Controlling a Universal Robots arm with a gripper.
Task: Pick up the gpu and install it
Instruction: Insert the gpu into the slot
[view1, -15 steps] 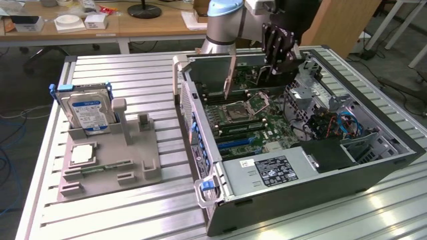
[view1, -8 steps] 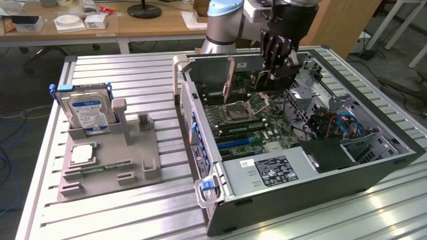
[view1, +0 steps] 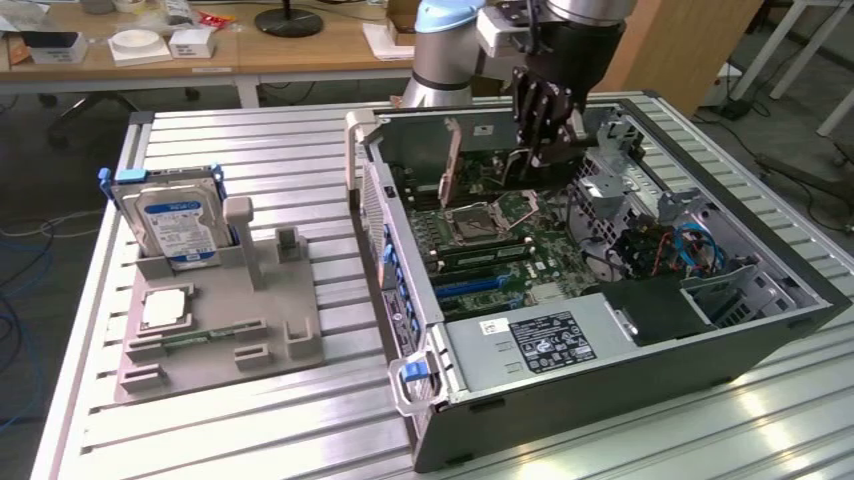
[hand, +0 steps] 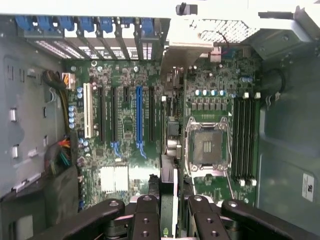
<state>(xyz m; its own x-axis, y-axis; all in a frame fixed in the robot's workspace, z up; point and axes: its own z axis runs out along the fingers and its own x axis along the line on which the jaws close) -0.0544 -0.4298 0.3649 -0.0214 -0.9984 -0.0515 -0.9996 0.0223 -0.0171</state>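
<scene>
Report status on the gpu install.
Robot hand shut on gpu. Card edge-on over motherboard, not seated. Blue slot bare, nothing blocking.

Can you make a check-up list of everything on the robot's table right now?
Surface: ribbed metal table holding an open computer case and a grey holder.
Job's things: gpu edge-on in the gripper, above the motherboard.
Clutter: hard drive upright in the holder; memory stick standing on its long edge.
Grippers: gripper shut on the gpu, inside the case.
Cables: blue cables in the case.
Surroundings: wooden desks behind.
</scene>
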